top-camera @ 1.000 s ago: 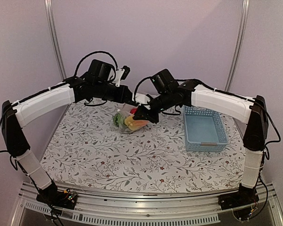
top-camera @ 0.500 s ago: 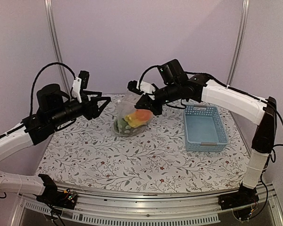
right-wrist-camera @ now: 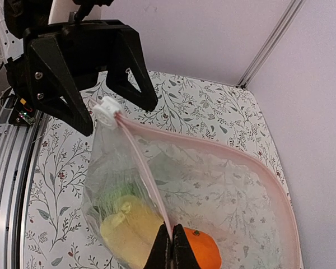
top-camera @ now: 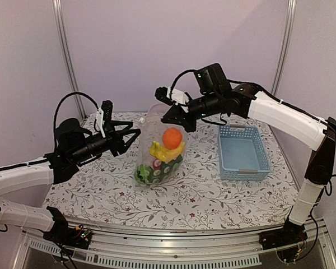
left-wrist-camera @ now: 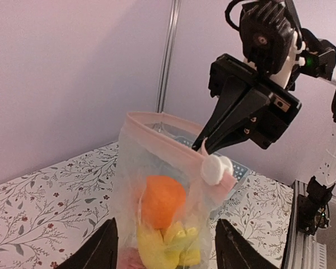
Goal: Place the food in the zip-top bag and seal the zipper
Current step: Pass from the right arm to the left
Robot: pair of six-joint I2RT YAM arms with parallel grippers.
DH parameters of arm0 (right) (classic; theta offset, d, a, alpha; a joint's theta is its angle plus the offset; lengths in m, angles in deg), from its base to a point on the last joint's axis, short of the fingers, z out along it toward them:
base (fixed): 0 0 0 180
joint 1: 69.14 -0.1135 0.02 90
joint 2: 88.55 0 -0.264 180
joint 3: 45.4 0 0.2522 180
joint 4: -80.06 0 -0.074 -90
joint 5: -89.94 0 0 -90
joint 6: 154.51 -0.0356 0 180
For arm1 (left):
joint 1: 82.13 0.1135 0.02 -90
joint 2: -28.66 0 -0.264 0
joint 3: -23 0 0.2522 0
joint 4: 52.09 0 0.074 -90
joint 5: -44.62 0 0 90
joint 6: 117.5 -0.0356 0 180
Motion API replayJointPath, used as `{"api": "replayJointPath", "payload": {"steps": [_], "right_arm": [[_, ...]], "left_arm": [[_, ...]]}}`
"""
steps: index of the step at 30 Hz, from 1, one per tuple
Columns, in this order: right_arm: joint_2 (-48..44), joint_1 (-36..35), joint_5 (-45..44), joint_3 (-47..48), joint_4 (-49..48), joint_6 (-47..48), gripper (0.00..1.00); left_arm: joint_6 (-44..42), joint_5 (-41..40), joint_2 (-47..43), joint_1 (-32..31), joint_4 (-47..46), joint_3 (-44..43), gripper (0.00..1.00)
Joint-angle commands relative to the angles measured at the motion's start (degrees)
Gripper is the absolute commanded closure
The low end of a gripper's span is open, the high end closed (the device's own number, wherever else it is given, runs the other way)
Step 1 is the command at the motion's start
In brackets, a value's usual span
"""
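Observation:
The zip-top bag (top-camera: 157, 159) hangs in the air from my right gripper (top-camera: 176, 120), which is shut on the pink zipper (right-wrist-camera: 145, 174) strip near its middle. The mouth gapes open and a white slider (right-wrist-camera: 108, 107) sits at one end. The food lies inside: an orange (top-camera: 172, 137) on top, yellow bananas (top-camera: 165, 152) under it, green pieces (top-camera: 147, 175) at the bottom. My left gripper (top-camera: 133, 131) stands open just left of the bag, holding nothing. In the left wrist view its fingers (left-wrist-camera: 101, 249) frame the bag (left-wrist-camera: 157, 185) from a short distance.
A light-blue basket (top-camera: 257, 162) stands on the flowered table (top-camera: 101, 185) to the right of the bag, under the right arm. The bag's bottom hangs close above the tabletop. Purple walls and two metal posts close the back.
The right gripper has lifted the bag off the table. The left gripper let go of the bag, opened, swung out to the left, then came back close to the bag.

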Motion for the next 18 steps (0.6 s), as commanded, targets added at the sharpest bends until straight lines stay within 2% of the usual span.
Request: {"api": "replayJointPath", "payload": {"steps": [1, 7, 12, 18], "right_arm": [[3.2, 0.0, 0.3, 2.3, -0.6, -1.1, 1.00], [6.2, 0.0, 0.5, 6.5, -0.6, -2.2, 1.00], [6.9, 0.0, 1.2, 7.7, -0.5, -2.8, 1.00], [7.0, 0.0, 1.6, 7.6, -0.2, -2.9, 0.99]], "left_arm": [[0.5, 5.3, 2.0, -0.3, -7.9, 0.0, 0.42], [0.4, 5.3, 3.5, -1.1, -8.8, -0.6, 0.43], [0.0, -3.4, 3.8, -1.5, -7.2, -0.7, 0.54], [-2.4, -7.8, 5.0, -1.5, -5.8, -1.7, 0.71]]}}
